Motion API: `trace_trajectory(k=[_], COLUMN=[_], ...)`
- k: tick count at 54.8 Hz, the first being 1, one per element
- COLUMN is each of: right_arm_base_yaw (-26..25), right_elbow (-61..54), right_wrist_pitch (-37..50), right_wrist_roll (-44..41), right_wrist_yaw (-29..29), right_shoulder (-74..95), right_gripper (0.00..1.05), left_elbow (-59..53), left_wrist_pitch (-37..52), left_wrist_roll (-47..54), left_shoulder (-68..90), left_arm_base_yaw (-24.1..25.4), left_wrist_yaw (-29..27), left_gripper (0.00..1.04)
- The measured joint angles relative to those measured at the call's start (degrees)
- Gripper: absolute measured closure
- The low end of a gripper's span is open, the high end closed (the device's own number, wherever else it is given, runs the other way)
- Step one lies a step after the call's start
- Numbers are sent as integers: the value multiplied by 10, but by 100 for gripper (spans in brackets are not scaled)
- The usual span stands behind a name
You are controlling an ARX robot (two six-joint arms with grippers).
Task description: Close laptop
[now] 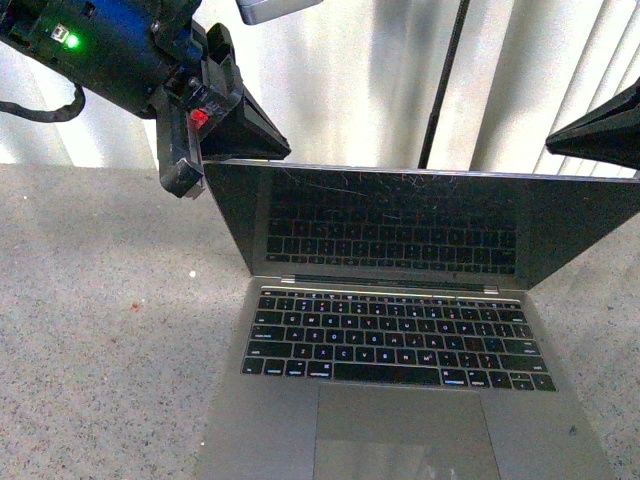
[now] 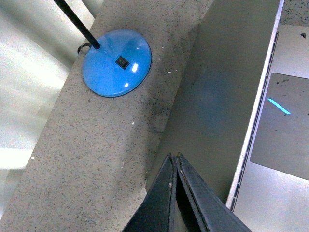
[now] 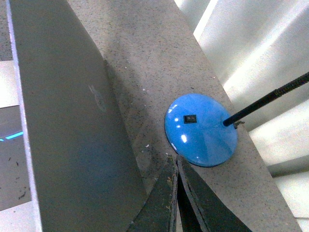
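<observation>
Speckled grey stone makes up the counter [image 1: 100, 300], which carries the laptop [image 1: 400, 340] and runs on behind it to pale vertical blinds [image 1: 340, 80]. The silver-grey laptop stands open on the counter. Its base lies nearest the front camera and its lid [image 3: 72, 121] is raised. The glossy black screen [image 1: 400, 225] is scratched and dark, and it mirrors the black keyboard [image 1: 395, 340] below it. The wide trackpad [image 1: 400, 430] sits in front of the keys. On the outside of the lid a faint logo [image 3: 99, 99] shows.

Behind the laptop, apart from the lid, a round glossy blue lamp base [image 2: 117, 63] rests on the counter. A thin black pole [image 1: 445, 80] rises from it above the lid's top edge, and a small black square switch [image 2: 122, 62] sits on the disc.

The left gripper [image 2: 174, 157] hangs just behind the laptop's lid, near its upper left corner in the front view. Its jaws are pressed together tip to tip with nothing between them. The right gripper [image 3: 175, 159] hangs behind the opposite upper corner, between the lid and the lamp base, and its jaws are likewise closed and empty. I cannot tell whether either touches the lid. A green light [image 1: 72, 41] glows on the left arm, above the laptop's left side.
</observation>
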Motion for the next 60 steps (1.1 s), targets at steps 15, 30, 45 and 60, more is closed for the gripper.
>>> trace_trajectory(k=[15,30,45,60], right_arm_base_yaw=[1,2,7,10], right_elbow=[-30,-55,-92,-116], right_wrist_pitch=[3,7,29,52], right_wrist_roll=[-3,-5,-2,9], right_wrist_yaw=[2,2,0,-6], right_shoulder=[-14,-29,-41,-42], right_gripper=[102,102,102,102], left_elbow=[-7,-17,-52,-94], left_wrist_pitch=[3,7,22,43], left_wrist_roll=[3,3,7,10], left_shoulder=[0,0,-5,-25], left_arm_base_yaw=[0,-2,-6,-9], left_wrist_yaw=[-4,-4,-4,1], left_gripper=[101,101,101,101])
